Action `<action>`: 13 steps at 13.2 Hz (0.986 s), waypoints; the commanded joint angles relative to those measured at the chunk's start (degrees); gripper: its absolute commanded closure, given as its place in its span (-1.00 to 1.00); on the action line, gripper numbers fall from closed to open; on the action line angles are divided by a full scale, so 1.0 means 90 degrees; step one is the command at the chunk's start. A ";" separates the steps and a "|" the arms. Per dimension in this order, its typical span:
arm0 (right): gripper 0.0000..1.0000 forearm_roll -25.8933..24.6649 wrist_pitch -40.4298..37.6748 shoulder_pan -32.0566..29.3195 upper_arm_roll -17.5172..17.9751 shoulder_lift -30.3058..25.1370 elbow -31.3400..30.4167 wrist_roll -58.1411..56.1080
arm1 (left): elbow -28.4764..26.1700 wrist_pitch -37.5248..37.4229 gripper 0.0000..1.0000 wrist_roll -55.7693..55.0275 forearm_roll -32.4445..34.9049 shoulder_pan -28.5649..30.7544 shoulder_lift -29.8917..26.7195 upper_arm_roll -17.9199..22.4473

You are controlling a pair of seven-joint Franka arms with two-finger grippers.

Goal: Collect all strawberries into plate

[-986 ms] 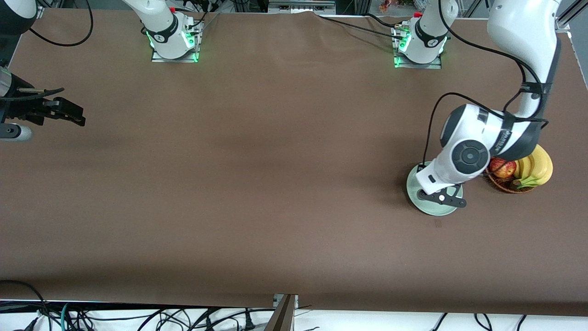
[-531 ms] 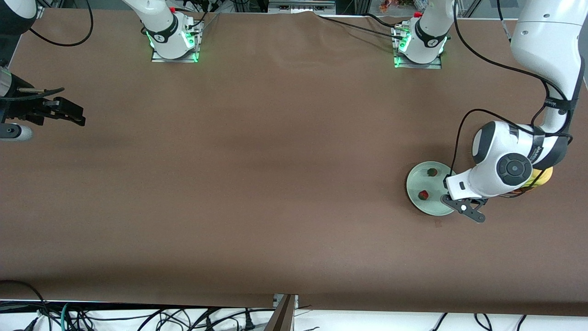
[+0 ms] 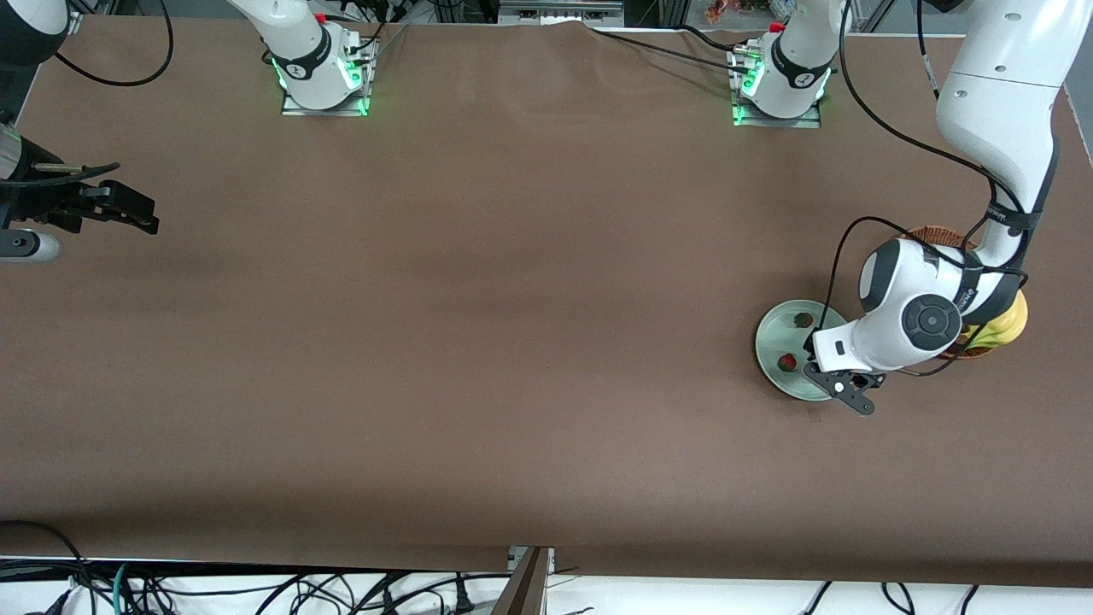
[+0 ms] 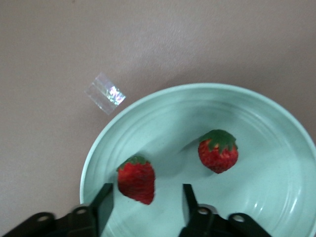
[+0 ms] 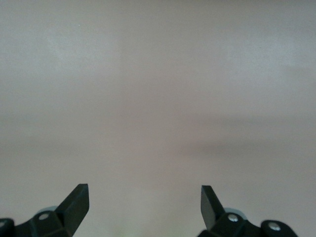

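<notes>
**Three berries on the plate, left gripper open above them**

Three strawberries lie on the plate (image 3: 773, 337), the pale green dish at the lower right of the front view. One strawberry (image 3: 803, 320) sits higher in that view, and another strawberry (image 3: 786, 362) lies lower, nearer the front camera. In the left wrist view the lower one and a third show close up: one berry (image 4: 217, 150) lies in the middle of the dish, and the third berry (image 4: 137, 178) lies right between the two black fingers (image 4: 102, 202). The fingers stand apart on each side of it and do not touch it. That third berry cannot be seen in the front view.

The left gripper (image 3: 841, 384) hangs over the plate's edge, pointing down. Its arm comes from the base at the top right, bends down, and curls over a brown basket (image 3: 939, 233) and a yellow banana (image 3: 1008, 323) just beside the plate.

A small clear bit of tape (image 4: 104, 93) lies on the brown table (image 3: 512, 299) near the plate.

The right gripper (image 3: 115, 209) waits at the upper left edge of the front view, its fingers spread wide over bare table.
</notes>
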 commanded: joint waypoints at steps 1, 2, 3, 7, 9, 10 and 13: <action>-1.00 -0.0032 -0.0044 -0.0083 0.0082 -0.0002 0.0056 -0.0082 | 0.0005 -0.0363 -1.00 0.0188 -0.0083 0.0109 -0.0422 -0.0104; -1.00 -0.0032 -0.0044 -0.0083 0.0082 -0.0002 0.0056 -0.0091 | 0.0074 -0.0636 -1.00 0.0178 -0.0102 0.0109 -0.0597 -0.0123; -1.00 -0.0032 -0.0044 -0.0083 0.0082 -0.0002 0.0056 -0.0091 | 0.0132 -0.0823 -1.00 0.0169 -0.0257 0.0100 -0.0783 -0.0124; -1.00 -0.0032 -0.0044 -0.0073 0.0082 0.0008 0.0056 -0.0091 | 0.1320 -0.2684 -1.00 0.0081 -0.0883 0.0071 -0.1194 -0.0123; -1.00 -0.0032 -0.0034 -0.0073 0.0082 0.0008 0.0056 -0.0091 | 0.2121 -0.3769 -1.00 -0.0026 -0.0894 0.0022 -0.1283 -0.0143; -1.00 -0.0032 -0.0034 -0.0073 0.0092 0.0008 0.0056 -0.0091 | 0.2483 -0.4315 -1.00 -0.0114 -0.0894 0.0012 -0.1312 -0.0153; -1.00 -0.0022 -0.0044 -0.0083 0.0082 0.0008 0.0056 -0.0082 | 0.3159 -0.5353 -1.00 -0.0436 -0.0894 0.0012 -0.1564 -0.0201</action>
